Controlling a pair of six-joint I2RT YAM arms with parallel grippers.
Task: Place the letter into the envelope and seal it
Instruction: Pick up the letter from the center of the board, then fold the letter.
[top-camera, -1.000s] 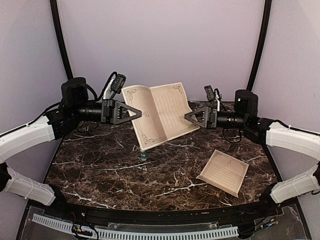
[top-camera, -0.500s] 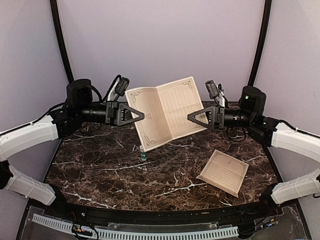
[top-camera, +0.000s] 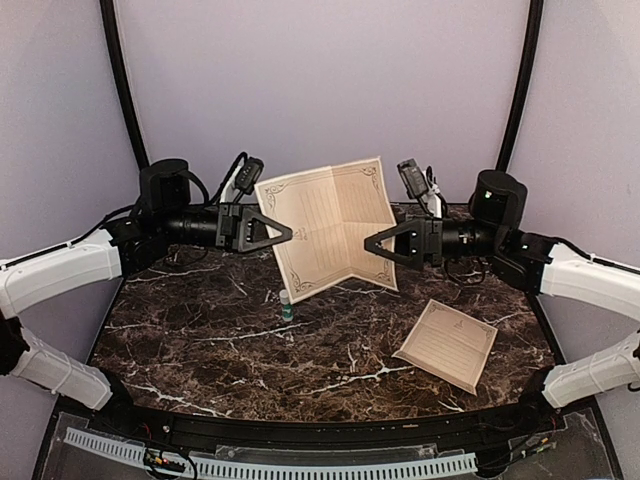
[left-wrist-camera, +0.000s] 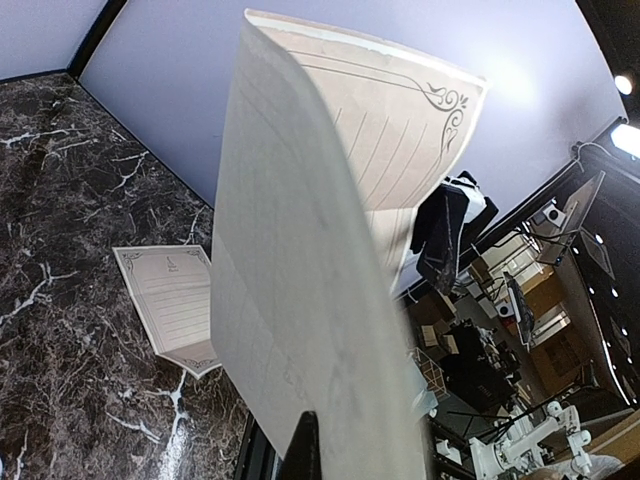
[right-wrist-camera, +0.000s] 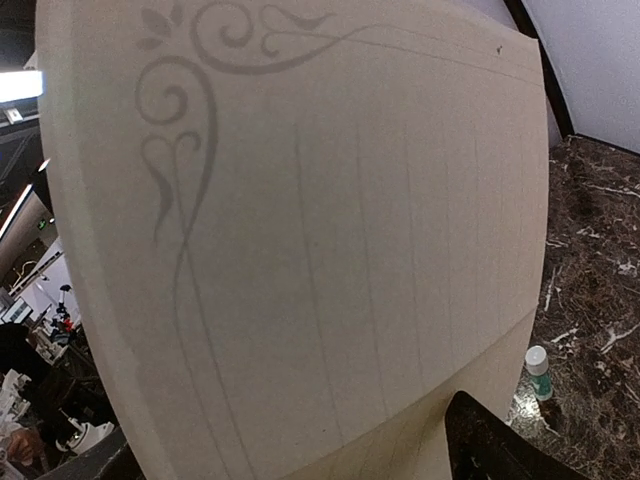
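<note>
- Step: folding the letter (top-camera: 322, 222) in mid-air, upper centre of the top view; not inserted yet.
- Left pincer (top-camera: 289, 236) is pinching its left edge.
- Right pincer (top-camera: 368, 243) is at the right half; it's spread, not gripping.
- Envelope (top-camera: 447, 345) lies flat on the surface (top-camera: 200, 340), lower right.
- Next, probably: close the crease, then carry the letter to the envelope.

- The letter (right-wrist-camera: 300, 250) fills most of the right wrist view, its bottom cut off; only one of the right fingers (right-wrist-camera: 490, 445) shows.
- Of the left fingers (left-wrist-camera: 303, 450), only one dark tip shows at the picture's bottom edge.
</note>
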